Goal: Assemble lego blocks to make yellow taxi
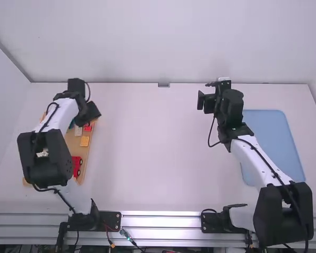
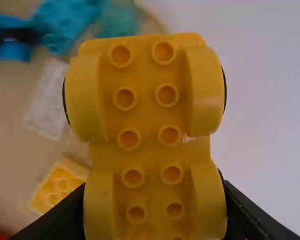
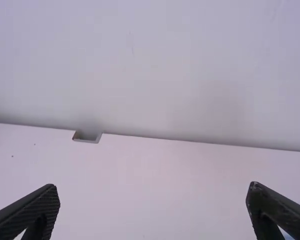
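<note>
The left gripper (image 1: 89,114) was clamped on a yellow wheeled base (image 2: 149,115) at the far end of a wooden tray (image 1: 73,148). The base's studded face was turned to the wrist camera, its long axis running out from between the fingers. In the tray, by the tabletop's left edge, lay a yellow block (image 1: 85,141), a clear block (image 2: 46,102), blue pieces (image 2: 60,25) and a red wheeled piece (image 1: 76,166). The right gripper (image 1: 204,100) stood open near the tabletop's far edge.
</note>
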You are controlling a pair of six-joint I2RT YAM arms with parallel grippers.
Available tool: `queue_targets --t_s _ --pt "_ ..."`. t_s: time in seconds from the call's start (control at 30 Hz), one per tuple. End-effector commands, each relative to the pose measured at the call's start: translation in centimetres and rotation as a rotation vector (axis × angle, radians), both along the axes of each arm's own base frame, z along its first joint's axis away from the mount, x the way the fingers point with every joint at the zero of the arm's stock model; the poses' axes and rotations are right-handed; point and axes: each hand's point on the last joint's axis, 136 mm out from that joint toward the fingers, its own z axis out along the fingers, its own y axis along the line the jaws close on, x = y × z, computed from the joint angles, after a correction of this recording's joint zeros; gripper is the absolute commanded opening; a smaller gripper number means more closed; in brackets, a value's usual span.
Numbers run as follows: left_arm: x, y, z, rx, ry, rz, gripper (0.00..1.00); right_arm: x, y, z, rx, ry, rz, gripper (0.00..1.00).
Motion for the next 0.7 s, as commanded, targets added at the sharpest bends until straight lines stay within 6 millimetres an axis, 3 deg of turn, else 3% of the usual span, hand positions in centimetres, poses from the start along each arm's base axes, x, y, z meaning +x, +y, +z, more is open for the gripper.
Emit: queue_targets --t_s 0.0,0.07,0.17,0.23,0.3,0.33,0.4,0.53,0.67 --pt "0.7 -3.5 0.5 0.115 0.009 -0.227 0.02 0.6 0.3 1.5 0.005 -0.03 0.004 0.99" --pt "0.9 -5.2 0.5 0.146 0.009 -0.308 0.02 0.6 0.4 1.5 0.005 -0.028 0.005 0.99" --pt "0.3 -11.9 0.6 0.199 0.013 -0.629 0.02 0.6 0.3 1.4 0.005 -0.025 0.004 0.99" --pt "0.0 -13.1 0.5 0.207 0.02 -0.704 0.02 0.6 0.3 1.4 0.005 -0.025 0.004 0.99" --pt "-3.1 -18.6 -0.3 0.192 0.062 -1.122 0.02 0.6 0.3 1.4 0.004 -0.025 0.004 0.99" --pt "-3.5 -19.2 -0.4 0.187 0.065 -1.173 0.02 0.6 0.3 1.4 0.004 -0.025 0.004 0.99" --pt "-6.7 -23.2 -1.2 0.139 0.056 -1.522 0.02 0.6 0.3 1.4 0.004 -0.025 0.003 0.99" --pt "-10.1 -26.6 -2.3 0.085 0.002 -1.867 0.02 0.7 -0.4 1.3 0.004 -0.019 -0.011 0.99" --pt "-12.3 -27.4 -3.8 0.087 -0.029 -2.082 0.02 0.6 -1.1 0.8 0.0 0.001 -0.027 0.99"
